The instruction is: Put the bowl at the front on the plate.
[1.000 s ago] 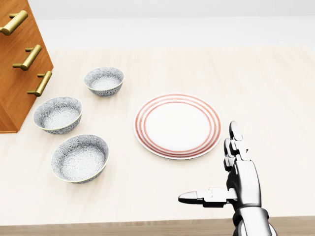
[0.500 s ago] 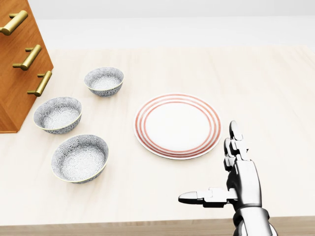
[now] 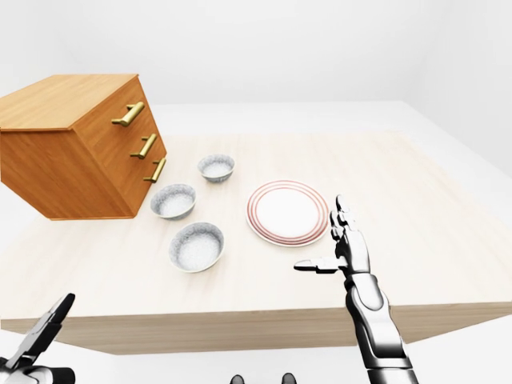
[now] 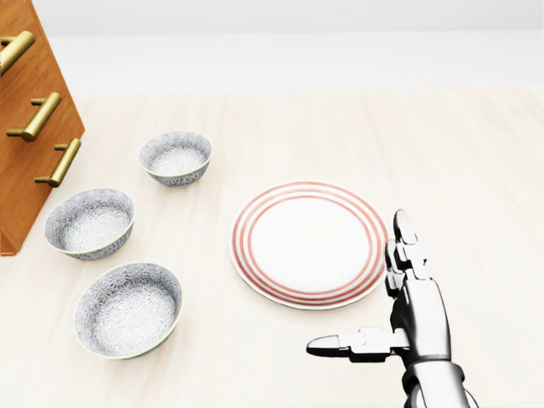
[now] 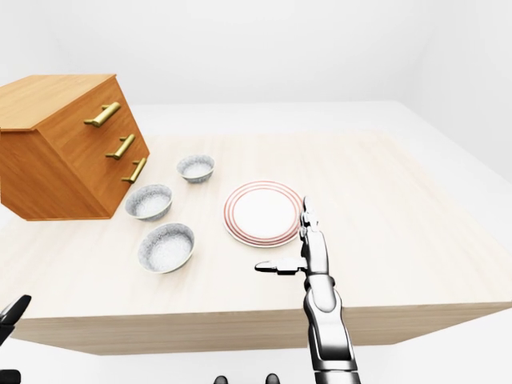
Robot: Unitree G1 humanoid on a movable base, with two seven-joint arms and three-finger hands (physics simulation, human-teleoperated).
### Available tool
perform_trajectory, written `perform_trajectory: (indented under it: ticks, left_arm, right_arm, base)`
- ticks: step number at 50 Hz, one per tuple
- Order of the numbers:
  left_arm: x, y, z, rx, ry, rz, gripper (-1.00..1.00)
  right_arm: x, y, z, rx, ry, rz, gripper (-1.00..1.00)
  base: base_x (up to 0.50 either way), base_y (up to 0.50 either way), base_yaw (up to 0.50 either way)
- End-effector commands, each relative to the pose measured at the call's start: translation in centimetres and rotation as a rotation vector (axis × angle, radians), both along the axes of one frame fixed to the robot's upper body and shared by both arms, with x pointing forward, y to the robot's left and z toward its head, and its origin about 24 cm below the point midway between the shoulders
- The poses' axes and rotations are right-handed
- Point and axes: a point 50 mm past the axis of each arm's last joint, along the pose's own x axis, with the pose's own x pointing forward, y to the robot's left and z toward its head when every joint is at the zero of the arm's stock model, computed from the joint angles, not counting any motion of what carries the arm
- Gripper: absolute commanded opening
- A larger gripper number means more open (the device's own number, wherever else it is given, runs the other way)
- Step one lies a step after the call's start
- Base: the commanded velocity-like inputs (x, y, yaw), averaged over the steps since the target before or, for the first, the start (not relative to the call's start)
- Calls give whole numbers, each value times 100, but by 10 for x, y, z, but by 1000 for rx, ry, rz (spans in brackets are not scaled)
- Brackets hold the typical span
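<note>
Standing on the pale wooden worktop [image 4: 476, 153], three grey patterned ceramic bowls run in a line beside the orange-brown wooden drawer cabinet [image 3: 72, 148], which the head view crops at its left edge. The nearest bowl [image 4: 127, 308], lowest in the head view, sits empty, well left of the white round plate with red rings [image 4: 308, 242]. The silver right hand [image 4: 399, 319] hovers just below-right of the plate, fingers spread, holding nothing. The left hand [image 3: 36, 344] barely enters the left-eye view's bottom-left corner; whether it is clenched cannot be told.
</note>
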Motion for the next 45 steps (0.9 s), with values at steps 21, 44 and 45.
perform_trajectory:
  ticks: [21,44,45]
  left_arm:
    - [4,-1,-3,-19,-4,-11,100]
    - [7,-1,-9,-37,13,-18,100]
    - [7,-1,-7,-34,10,-20,100]
  right_arm:
    - [1,2,2,-12,-16,13,100]
    - [-7,3,27,-83,-69,-12,100]
    - [-7,5,32,-74,-90,-8,100]
  base:
    - [50,0,0]
    - [27,0,0]
    - [0,0,0]
